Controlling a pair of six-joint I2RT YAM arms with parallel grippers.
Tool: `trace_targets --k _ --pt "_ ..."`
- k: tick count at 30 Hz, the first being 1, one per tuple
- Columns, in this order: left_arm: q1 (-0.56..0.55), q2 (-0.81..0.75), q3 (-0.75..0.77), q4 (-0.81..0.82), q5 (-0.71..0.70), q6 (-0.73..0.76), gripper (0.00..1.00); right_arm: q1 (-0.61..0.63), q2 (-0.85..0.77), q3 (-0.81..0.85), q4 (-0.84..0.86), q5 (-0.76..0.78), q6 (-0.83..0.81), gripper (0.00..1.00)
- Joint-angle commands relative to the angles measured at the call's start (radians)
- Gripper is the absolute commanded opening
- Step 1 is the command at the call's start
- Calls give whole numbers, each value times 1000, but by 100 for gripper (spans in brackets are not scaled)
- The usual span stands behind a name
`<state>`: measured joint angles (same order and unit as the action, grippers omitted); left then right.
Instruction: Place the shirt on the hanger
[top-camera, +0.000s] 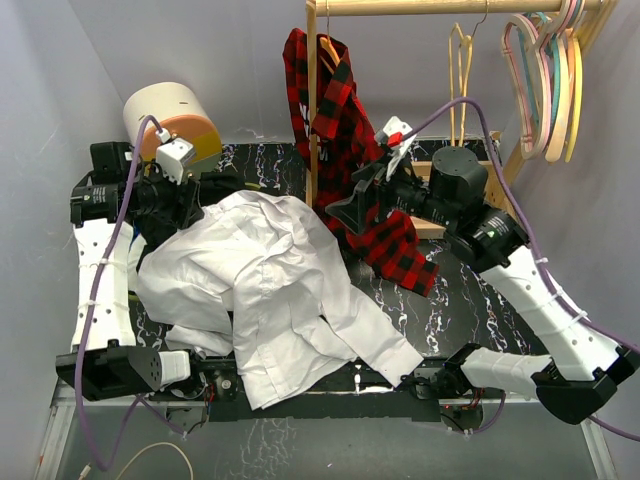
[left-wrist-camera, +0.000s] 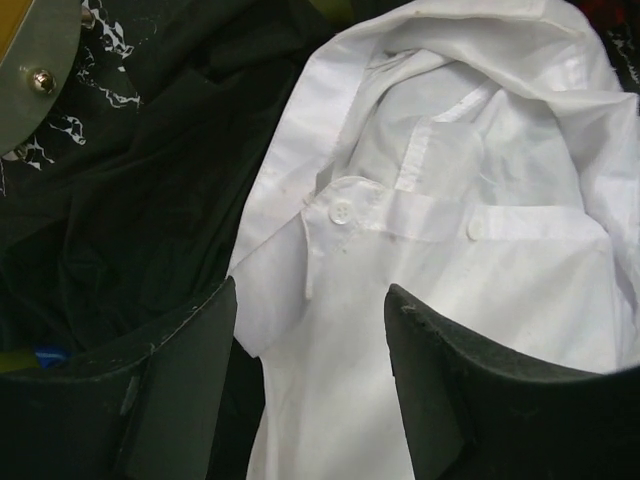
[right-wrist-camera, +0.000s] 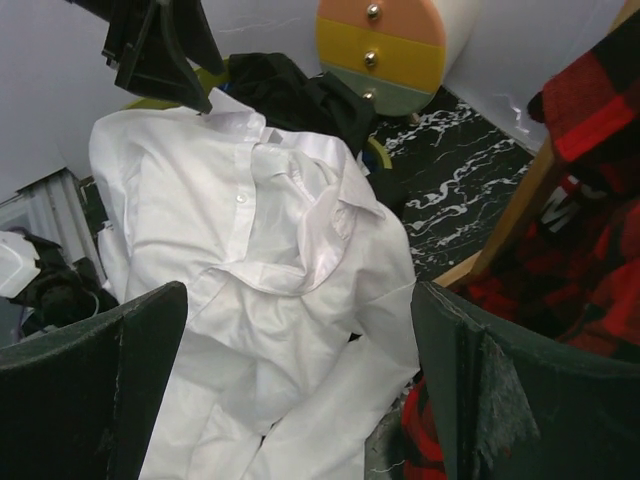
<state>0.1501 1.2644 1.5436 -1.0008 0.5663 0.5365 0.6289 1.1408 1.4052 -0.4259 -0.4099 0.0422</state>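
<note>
1. Left wrist view: the white shirt (left-wrist-camera: 450, 250) lies in a crumpled heap right under the left claw (left-wrist-camera: 310, 300). Its collar and a button show just past the fingers.
2. The left claw is partly open. Shirt cloth shows in the gap, but the fingers do not look like they pinch it, so it holds nothing.
3. The right claw (right-wrist-camera: 298, 300) is open very wide and holds nothing. The shirt lies in front of it and below it, not touching.
4. The yellow hanger (top-camera: 467, 75) hangs on the wooden rail (top-camera: 450, 7), up behind the right claw and well apart from the left claw. No claw touches it.
5. A black cloth (left-wrist-camera: 150, 180) lies just left of the left claw, beside the shirt. A red checked shirt (top-camera: 340, 120) hangs close beside the right claw.
6. I think the job has hardly begun. The shirt is not lifted and not on the hanger. Left to do: grab the shirt, fetch the hanger, and slip it into the shoulders.
</note>
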Motion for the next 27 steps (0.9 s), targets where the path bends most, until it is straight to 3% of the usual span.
trace_targets --k 1,4,9,12,17,22,27 --pt "-13 23 -31 80 -72 24 58 2 -65 109 0 140 -52 99" --pt "-16 13 -64 129 -85 27 49 1 -88 164 34 289 -68 98" --pt "-49 2 -83 125 -17 40 25 1 -123 201 138 648 -92 98" --pt "-115 -22 -95 95 32 41 2 1 -28 312 72 856 -179 99" --pt "-339 -93 -123 9 -64 48 0 -2 122 467 -8 1041 -234 99" --pt "-397 -152 -160 -122 -137 94 0 -39 194 509 -73 1014 -158 98" --pt "-433 -203 -201 -195 -150 83 8 -121 218 476 -102 1013 -97 98"
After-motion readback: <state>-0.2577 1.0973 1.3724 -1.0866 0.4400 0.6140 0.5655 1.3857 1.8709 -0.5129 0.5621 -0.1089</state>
